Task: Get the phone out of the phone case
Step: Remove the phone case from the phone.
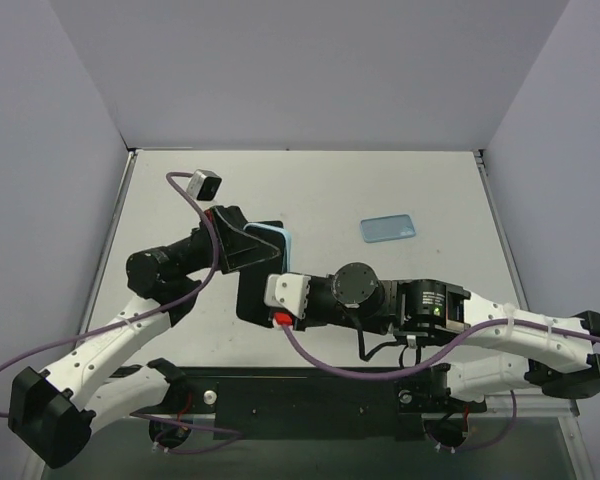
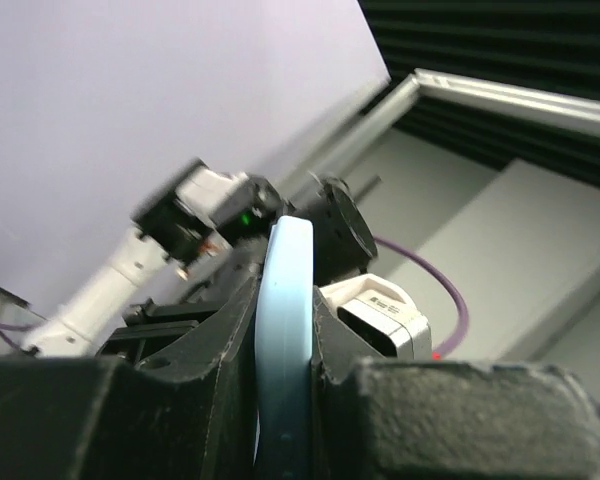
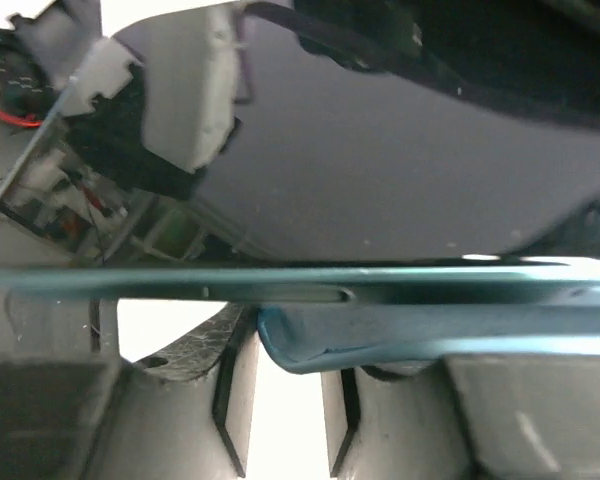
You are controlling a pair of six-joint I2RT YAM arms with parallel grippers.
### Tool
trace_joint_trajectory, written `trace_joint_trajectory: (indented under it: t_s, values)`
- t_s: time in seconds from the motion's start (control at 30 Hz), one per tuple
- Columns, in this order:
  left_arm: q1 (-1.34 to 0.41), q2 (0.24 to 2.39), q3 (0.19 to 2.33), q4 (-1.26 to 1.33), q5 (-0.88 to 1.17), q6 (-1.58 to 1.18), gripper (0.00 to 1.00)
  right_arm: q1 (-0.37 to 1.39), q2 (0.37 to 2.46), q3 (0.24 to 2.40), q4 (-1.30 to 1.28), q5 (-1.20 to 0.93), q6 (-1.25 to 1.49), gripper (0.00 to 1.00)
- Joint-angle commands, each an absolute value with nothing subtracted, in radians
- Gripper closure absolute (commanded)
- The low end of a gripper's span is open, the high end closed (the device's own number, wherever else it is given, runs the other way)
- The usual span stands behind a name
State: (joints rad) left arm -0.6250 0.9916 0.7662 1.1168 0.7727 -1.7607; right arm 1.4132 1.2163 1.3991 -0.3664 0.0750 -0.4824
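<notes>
Both arms meet over the left-centre of the counter [image 1: 400, 180], above its surface. Left hand [image 1: 248, 246] is clamped on the case [image 2: 285, 320]: the left wrist view shows the pale blue edge standing upright and pinched between the two black fingers [image 2: 215, 350], with contact on both sides. In the top view the case [image 1: 280, 238] shows as a thin blue rim just right of the left hand. Phone [image 1: 256, 302] is a dark slab running from that rim down toward the right hand [image 1: 266, 304], which reaches in from the right with its wrist camera [image 1: 290, 294] on top. Right wrist view: the phone's teal side rail [image 3: 280, 292] crosses the frame with a slot visible in it, and the dark glass [image 3: 400, 170] above it carries reflections. A rounded blue case corner [image 3: 310, 350] sits directly under the rail, touching it or nearly so. The phone looks partly seated in the case; how far cannot be judged. Right hand grip: opening, as the fingers are apart at the bottom edge, with the rail above them, not between them. A separate flat blue piece [image 1: 388, 228] lies on the counter, well apart to the right.
</notes>
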Motion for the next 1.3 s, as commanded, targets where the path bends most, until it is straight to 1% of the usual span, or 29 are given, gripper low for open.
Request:
trace_joint_trajectory:
  t_s: [0.0,0.03,0.07,0.1,0.17,0.2,0.3,0.33,0.37,0.4,0.43,0.47,0.5,0.53,0.6,0.73,0.77,0.8,0.83,0.87,0.9,0.93,1.27]
  values:
    - [-0.62,0.951,0.732,1.054,0.637,-1.783,1.0,1.258,1.186,1.217,-0.081,0.42,-0.301,0.65]
    - [-0.594,0.947,0.724,0.987,0.624,-1.745,1.0,1.246,1.143,1.191,-0.083,0.42,-0.252,0.51]
    - [-0.575,0.942,0.719,0.912,0.6,-1.685,1.0,1.24,1.123,1.133,-0.093,0.422,-0.173,0.45]
    - [-0.551,0.937,0.709,0.891,0.585,-1.657,1.0,1.23,1.089,1.109,-0.104,0.432,-0.119,0.3]
    - [-0.503,0.937,0.707,0.807,0.525,-1.551,1.0,1.217,1.052,1.016,-0.156,0.443,0.097,0.13]
    - [-0.493,0.933,0.709,0.736,0.509,-1.479,1.0,1.213,1.033,0.997,-0.17,0.44,0.156,0.13]
    - [-0.465,0.927,0.69,0.695,0.407,-1.37,1.0,1.203,0.994,0.904,-0.224,0.384,0.387,0.11]
    - [-0.465,0.923,0.683,0.701,0.388,-1.33,1.0,1.201,0.971,0.885,-0.215,0.311,0.426,0.12]
    - [-0.465,0.92,0.674,0.704,0.355,-1.306,1.0,1.195,0.957,0.858,-0.172,0.254,0.504,0.17]
    - [-0.465,0.916,0.67,0.701,0.339,-1.272,1.0,1.193,0.934,0.844,-0.143,0.135,0.537,0.21]
    - [-0.465,0.91,0.66,0.703,0.306,-1.264,1.0,1.193,0.922,0.829,-0.065,0.088,0.602,0.31]
    - [-0.465,0.902,0.651,0.718,0.287,-1.249,1.0,1.193,0.896,0.819,-0.023,0.013,0.639,0.37]
    - [-0.465,0.894,0.634,0.724,0.26,-1.243,1.0,1.192,0.885,0.798,0.085,-0.021,0.703,0.4]
    - [-0.466,0.89,0.63,0.729,0.252,-1.244,1.0,1.187,0.861,0.792,0.134,-0.058,0.734,0.46]
    - [-0.465,0.879,0.62,0.726,0.238,-1.25,1.0,1.166,0.845,0.782,0.222,-0.098,0.797,0.49]
    - [-0.465,0.858,0.598,0.736,0.236,-1.287,1.0,1.091,0.848,0.758,0.359,-0.167,0.902,0.51]
    - [-0.465,0.845,0.586,0.741,0.226,-1.31,1.0,1.069,0.853,0.733,0.436,-0.198,0.951,0.51]
    - [-0.465,0.838,0.568,0.756,0.215,-1.321,1.0,1.033,0.868,0.723,0.471,-0.213,0.983,0.53]
    - [-0.466,0.825,0.558,0.767,0.203,-1.342,1.0,1.011,0.876,0.698,0.561,-0.242,1.036,0.56]
    - [-0.466,0.822,0.54,0.782,0.195,-1.35,1.0,0.982,0.894,0.687,0.651,-0.251,1.089,0.63]
    - [-0.466,0.81,0.529,0.799,0.183,-1.373,1.0,0.973,0.9,0.674,0.678,-0.259,1.106,0.66]
    - [-0.466,0.807,0.513,0.81,0.18,-1.384,1.0,0.963,0.914,0.672,0.704,-0.261,1.118,0.72]
    - [-0.466,0.767,0.436,0.854,0.1,-1.479,1.0,0.969,0.976,0.666,0.764,-0.267,1.137,0.72]
